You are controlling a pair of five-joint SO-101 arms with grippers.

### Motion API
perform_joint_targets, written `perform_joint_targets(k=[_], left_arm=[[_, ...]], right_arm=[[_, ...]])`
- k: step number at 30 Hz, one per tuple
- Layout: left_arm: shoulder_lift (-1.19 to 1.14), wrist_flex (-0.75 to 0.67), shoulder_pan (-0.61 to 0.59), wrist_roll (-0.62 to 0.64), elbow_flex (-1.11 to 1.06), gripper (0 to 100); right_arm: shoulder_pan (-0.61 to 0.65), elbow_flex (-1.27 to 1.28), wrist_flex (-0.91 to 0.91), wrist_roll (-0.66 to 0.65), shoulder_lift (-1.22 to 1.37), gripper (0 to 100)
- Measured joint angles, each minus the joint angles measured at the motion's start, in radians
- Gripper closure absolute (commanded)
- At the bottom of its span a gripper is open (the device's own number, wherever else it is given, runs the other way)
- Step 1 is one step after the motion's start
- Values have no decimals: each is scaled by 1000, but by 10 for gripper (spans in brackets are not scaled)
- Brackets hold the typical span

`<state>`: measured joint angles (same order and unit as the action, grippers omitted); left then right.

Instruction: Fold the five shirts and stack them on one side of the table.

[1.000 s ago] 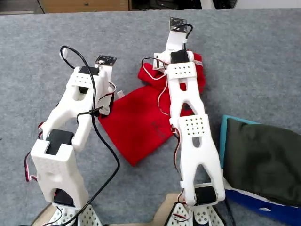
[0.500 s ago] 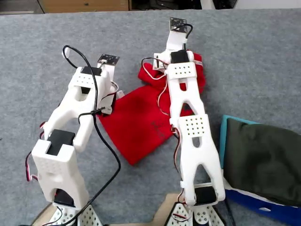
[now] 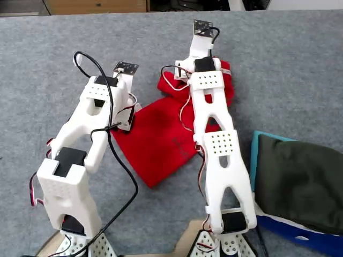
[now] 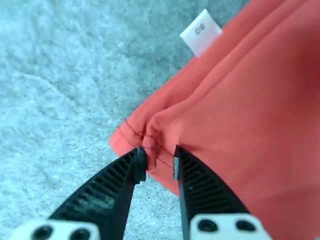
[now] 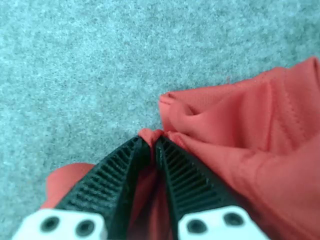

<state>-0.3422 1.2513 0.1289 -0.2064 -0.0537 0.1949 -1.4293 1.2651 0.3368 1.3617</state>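
A red shirt (image 3: 155, 144) lies crumpled on the grey carpeted table between my two arms. My left gripper (image 4: 159, 162) is at the shirt's left corner, beside a white label (image 4: 201, 32). Its fingers are slightly open around the stitched hem of the red shirt (image 4: 240, 115). In the high view the left gripper (image 3: 130, 115) sits at that same corner. My right arm (image 3: 206, 80) stretches over the shirt to its far end. There the right gripper (image 5: 152, 145) is shut on a bunched fold of the red shirt (image 5: 240, 135).
At the right edge a folded dark green shirt (image 3: 300, 184) lies on top of teal and blue folded ones (image 3: 292, 230). Bare grey carpet (image 3: 48, 64) spreads to the left and far side. A black cable (image 3: 115, 150) loops over the left arm.
The left arm has shifted slightly right and away from its base, towards the shirt's corner. The right arm and the stack have not moved.
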Motion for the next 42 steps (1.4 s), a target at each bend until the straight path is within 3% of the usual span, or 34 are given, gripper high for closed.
perform_joint_targets(k=[32, 42], left_arm=[[-112, 68, 9, -118, 115, 893], [-117, 69, -44, -158, 166, 893]], right_arm=[[0, 0, 0, 0, 0, 993], [0, 0, 0, 0, 0, 993]])
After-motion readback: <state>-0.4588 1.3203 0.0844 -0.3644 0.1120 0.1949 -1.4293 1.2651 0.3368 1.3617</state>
